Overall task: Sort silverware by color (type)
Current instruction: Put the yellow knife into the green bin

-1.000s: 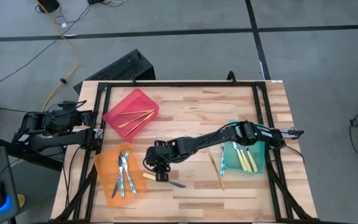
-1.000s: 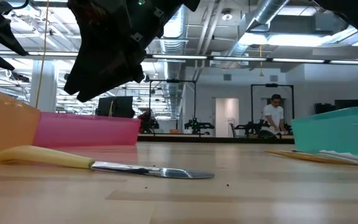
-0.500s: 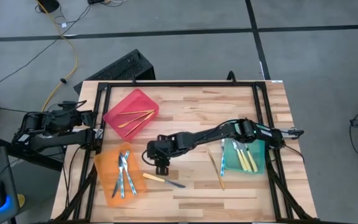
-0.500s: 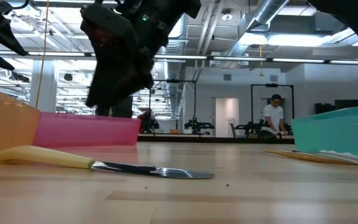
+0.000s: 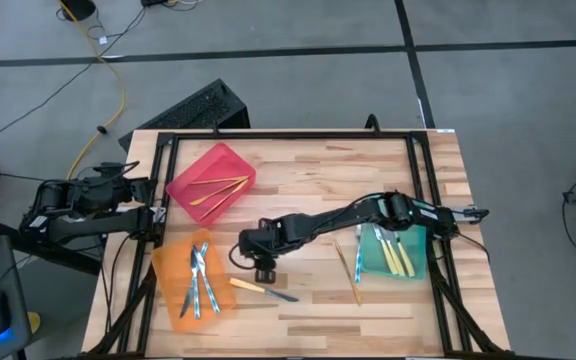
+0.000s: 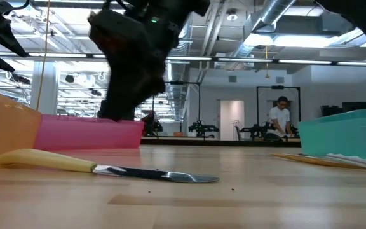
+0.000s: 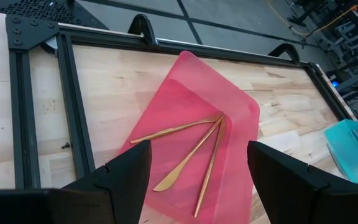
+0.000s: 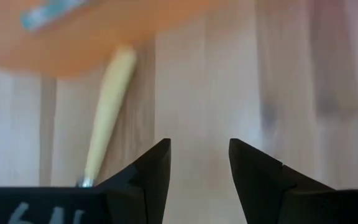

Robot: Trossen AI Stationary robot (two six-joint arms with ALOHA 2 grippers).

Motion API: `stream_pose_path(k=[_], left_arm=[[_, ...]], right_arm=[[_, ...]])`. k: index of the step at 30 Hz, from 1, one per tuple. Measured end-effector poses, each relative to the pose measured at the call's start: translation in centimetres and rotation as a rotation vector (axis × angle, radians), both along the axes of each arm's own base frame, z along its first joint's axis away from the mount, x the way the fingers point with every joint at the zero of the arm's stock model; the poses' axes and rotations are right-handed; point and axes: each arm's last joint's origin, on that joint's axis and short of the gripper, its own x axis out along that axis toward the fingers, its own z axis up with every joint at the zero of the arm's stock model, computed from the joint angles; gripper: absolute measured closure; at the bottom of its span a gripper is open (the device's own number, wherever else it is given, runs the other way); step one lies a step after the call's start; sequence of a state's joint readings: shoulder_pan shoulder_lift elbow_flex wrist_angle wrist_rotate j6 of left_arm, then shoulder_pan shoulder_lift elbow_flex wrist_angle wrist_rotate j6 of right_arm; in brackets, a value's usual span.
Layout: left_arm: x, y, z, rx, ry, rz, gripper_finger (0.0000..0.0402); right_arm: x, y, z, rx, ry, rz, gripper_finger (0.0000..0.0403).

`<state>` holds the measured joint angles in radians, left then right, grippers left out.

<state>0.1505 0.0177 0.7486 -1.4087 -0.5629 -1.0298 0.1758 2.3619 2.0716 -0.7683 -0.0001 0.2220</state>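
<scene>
Pale striped wooden desk (image 5: 298,170) framed in black rails. Translucent red plastic bin (image 5: 211,180) showing three all-gold cutlery pieces (image 7: 191,146). Orange translucent bin (image 5: 195,279) with silvery-blue shiny pieces (image 5: 200,278). Teal bin (image 5: 393,250) carrying yellow-handled pieces (image 5: 396,254). Yellow-handled, silver-bladed knife (image 6: 103,168) lying loose.

Three all-gold pieces (image 5: 217,190) are fanned in the red bin (image 5: 183,180). Silvery-blue pieces (image 5: 200,278) are laid in the orange bin (image 5: 168,270). Yellow-handled pieces (image 5: 396,256) are held in the teal bin (image 5: 420,262). A yellow-handled knife (image 5: 262,290) is lying flat on the desk (image 5: 308,170); two slim pieces (image 5: 351,268) rest just beside the teal bin.
</scene>
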Motion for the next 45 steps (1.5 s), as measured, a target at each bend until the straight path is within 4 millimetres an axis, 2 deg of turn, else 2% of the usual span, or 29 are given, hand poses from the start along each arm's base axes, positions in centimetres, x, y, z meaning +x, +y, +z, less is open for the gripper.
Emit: stream_pose_path(k=[4, 7, 11, 17, 20, 24, 26, 29, 31, 36, 45], left_arm=[[0.0, 0.0, 0.0, 0.0, 0.0, 0.0, 0.0155], [0.0, 0.0, 0.0, 0.0, 0.0, 0.0, 0.0155], [0.0, 0.0, 0.0, 0.0, 0.0, 0.0, 0.0155], [0.0, 0.0, 0.0, 0.001, 0.001, 0.0, 0.0155], [0.0, 0.0, 0.0, 0.001, 0.001, 0.0, 0.0155], [0.0, 0.0, 0.0, 0.002, 0.002, 0.0, 0.0155], [0.0, 0.0, 0.0, 0.003, 0.003, -0.002, 0.0155], [0.0, 0.0, 0.0, 0.003, 0.003, -0.002, 0.0155], [0.0, 0.0, 0.0, 0.003, 0.003, -0.002, 0.0155], [0.0, 0.0, 0.0, 0.002, 0.003, -0.002, 0.0155], [0.0, 0.0, 0.0, 0.002, 0.002, -0.002, 0.0155]], right_arm=[[-1.7, 1.2, -0.7, 0.005, 0.17, -0.05, 0.0218], [-2.8, 2.9, -0.9, -0.033, 0.234, -0.012, 0.0218], [-3.6, 5.1, -0.9, -0.127, 0.224, 0.005, 0.0218], [-3.9, 6.2, -0.4, -0.13, 0.201, 0.003, 0.0218], [-4.1, 7.4, -0.2, -0.117, 0.177, 0.021, 0.0218], [-3.5, 9.3, -0.7, -0.171, 0.011, 0.055, 0.0218], [-3.2, 9.2, -1.5, -0.199, -0.032, 0.061, 0.0218], [-3.1, 7.7, -2.0, -0.223, -0.037, 0.054, 0.0218], [-2.6, 6.8, -1.7, -0.199, -0.079, 0.04, 0.0218], [-2.1, 5.3, -2.2, -0.051, -0.031, 0.041, 0.0218], [-1.6, 5.8, -1.7, -0.029, -0.099, 0.16, 0.0218]])
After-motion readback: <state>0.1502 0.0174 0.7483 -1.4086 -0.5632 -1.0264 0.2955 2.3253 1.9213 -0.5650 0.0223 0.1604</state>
